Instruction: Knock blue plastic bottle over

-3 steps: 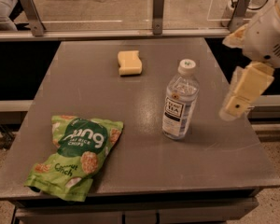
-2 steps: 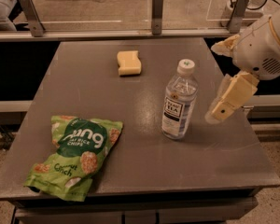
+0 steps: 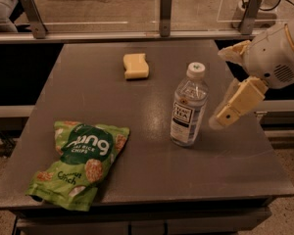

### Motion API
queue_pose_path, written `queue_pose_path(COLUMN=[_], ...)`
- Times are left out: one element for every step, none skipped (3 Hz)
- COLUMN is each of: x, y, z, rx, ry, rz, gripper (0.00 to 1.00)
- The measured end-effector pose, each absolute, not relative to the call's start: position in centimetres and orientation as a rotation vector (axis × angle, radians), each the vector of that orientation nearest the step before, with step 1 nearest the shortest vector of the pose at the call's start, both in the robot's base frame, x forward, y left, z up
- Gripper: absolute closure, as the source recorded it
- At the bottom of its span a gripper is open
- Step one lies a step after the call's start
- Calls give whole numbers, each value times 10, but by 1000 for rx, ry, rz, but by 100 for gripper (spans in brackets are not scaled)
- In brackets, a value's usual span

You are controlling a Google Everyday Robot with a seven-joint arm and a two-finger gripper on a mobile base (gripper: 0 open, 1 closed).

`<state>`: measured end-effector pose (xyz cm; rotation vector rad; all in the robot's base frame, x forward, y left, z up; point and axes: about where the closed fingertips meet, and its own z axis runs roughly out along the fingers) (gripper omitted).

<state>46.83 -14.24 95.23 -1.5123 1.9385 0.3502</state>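
Nearest, a green chips bag [image 3: 78, 163] is laid flat at the front left of the table [image 3: 196, 175]. Mid-table, right of centre, the bottle [image 3: 188, 109] is found upright, cap on, label turned to the camera. The gripper [image 3: 224, 117] is held just beside the bottle, on its right, at label height and angled down towards it; no contact is seen. The gripper is spread fully open. Further back, a yellow sponge [image 3: 136, 65] is noted, well apart. Task judged not done: the sideways push that tips the bottle is left.
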Motion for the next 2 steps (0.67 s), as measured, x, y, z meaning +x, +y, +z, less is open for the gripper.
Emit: queue_pose_path(x=[466, 465], y=[-138, -133], z=[937, 931], rx=[-1421, -1314], ry=[1873, 1754], rz=[437, 507], gripper=[0, 0])
